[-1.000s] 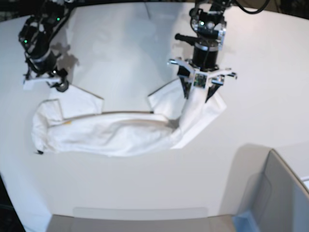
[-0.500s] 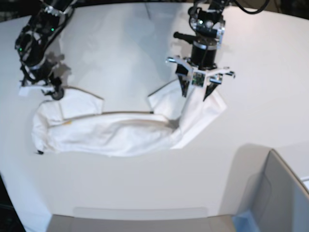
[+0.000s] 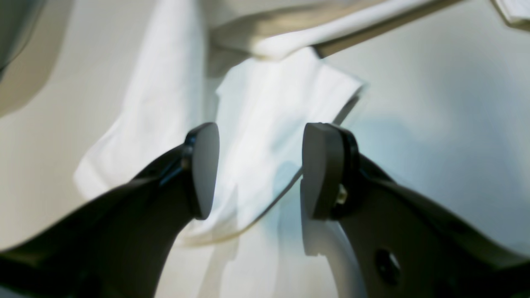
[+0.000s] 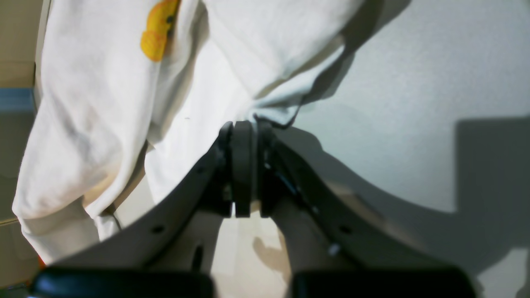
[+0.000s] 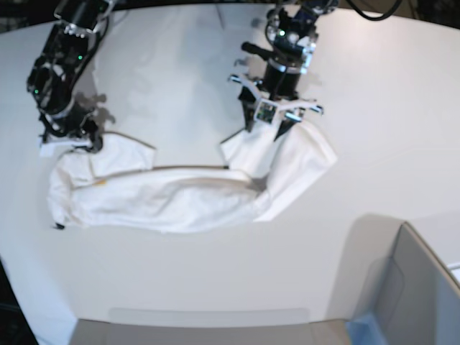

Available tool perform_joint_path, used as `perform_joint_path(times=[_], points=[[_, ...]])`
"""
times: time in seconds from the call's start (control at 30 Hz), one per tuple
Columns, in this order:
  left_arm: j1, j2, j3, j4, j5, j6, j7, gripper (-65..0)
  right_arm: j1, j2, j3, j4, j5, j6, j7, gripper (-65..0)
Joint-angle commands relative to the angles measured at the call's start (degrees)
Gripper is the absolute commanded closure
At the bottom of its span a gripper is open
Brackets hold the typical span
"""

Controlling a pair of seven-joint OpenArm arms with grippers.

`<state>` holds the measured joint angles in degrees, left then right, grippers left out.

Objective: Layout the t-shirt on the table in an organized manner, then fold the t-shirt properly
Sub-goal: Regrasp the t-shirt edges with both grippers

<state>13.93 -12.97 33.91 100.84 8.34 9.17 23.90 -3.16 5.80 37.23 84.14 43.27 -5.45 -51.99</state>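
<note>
White table, curved along its far edge, with a grey box at its near right corner; the near half carries nothing else.

Near to far: the t-shirt lies bunched in a long band across the middle of the table, closer to the left edge, with both sleeves turned up toward the far edge. A yellow patch of its print shows in the right wrist view, so part of the front faces up at the left end.

Right gripper, at the shirt's left sleeve: a second ago its fingers stood apart above the cloth; I now have them pressed together, and the hem edge of the sleeve appears pinched at their tips. I judge this a fresh hold on the t-shirt, though how much cloth is caught I cannot tell.

Left gripper, over the right sleeve: the fingers stand wide apart and hold nothing, the sleeve lying below and between them. Against a second ago this arm has moved toward the far edge and somewhat left, now hanging above the sleeve's far corner.

Meaning for the task: layout is under way, not folding. One corner seems secured; the other awaits a matching pinch before I can spread the cloth flat.
</note>
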Motion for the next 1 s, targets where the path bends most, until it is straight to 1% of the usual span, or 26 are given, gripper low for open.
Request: perform_joint_path(times=[0.0,0.17,0.23,0.27,0.3,0.33,0.4,0.43,0.63,0.77,0.87,0.97], points=[[-1.0,0.0,1.2,0.2,0.7,0.6,-1.4,-31.4,0.2,0.9,-0.2,1.4,-0.6,-0.4,-0.8,0.0],[-3.6,0.2,4.5,-1.9,0.7,0.9,-0.6,-31.7,-0.4,1.0,-0.2,3.3,-0.6,-0.4,-1.0,0.0],[-5.9,0.1,6.6,-3.2,0.7,0.7,4.9,-31.7,-0.6,1.0,-0.2,4.3,-0.6,-0.4,-1.0,0.0],[-7.4,0.1,8.1,-3.7,0.7,0.7,8.4,-31.7,-0.7,1.0,-0.3,4.5,-0.6,-0.4,-1.0,0.0],[-9.4,0.1,10.4,-4.2,0.7,0.9,13.2,-31.7,-0.7,1.0,-0.3,4.6,-0.6,-0.4,-1.0,0.0],[-11.0,0.1,12.2,-4.3,0.7,1.0,16.3,-31.7,-0.7,1.0,-0.2,4.6,-0.6,-0.4,-1.0,0.0],[-14.1,0.1,14.9,-4.3,0.7,1.1,21.1,-31.7,-0.7,1.0,-0.1,4.6,-0.6,-0.4,-1.0,0.0],[-15.0,0.4,15.6,-4.4,0.7,1.1,21.8,-31.7,-0.7,1.0,-0.2,4.6,-0.6,-0.4,-1.0,0.0],[-16.4,0.6,15.0,-5.4,0.7,1.1,21.9,-31.7,-0.7,0.7,-0.3,4.5,-0.6,-0.4,-1.0,0.0],[-19.8,0.8,15.2,-12.2,0.6,1.1,21.7,-31.6,-0.7,0.8,-0.4,4.4,-0.6,-0.4,-1.0,0.0],[-21.6,2.1,14.8,-16.5,0.6,1.2,18.9,-31.5,-0.7,0.8,-0.4,4.5,-0.7,-0.4,-1.0,0.0],[-21.9,2.6,12.9,-17.2,0.6,1.2,18.1,-31.4,-0.8,0.9,-0.4,4.5,-0.7,-0.4,-1.1,0.0]])
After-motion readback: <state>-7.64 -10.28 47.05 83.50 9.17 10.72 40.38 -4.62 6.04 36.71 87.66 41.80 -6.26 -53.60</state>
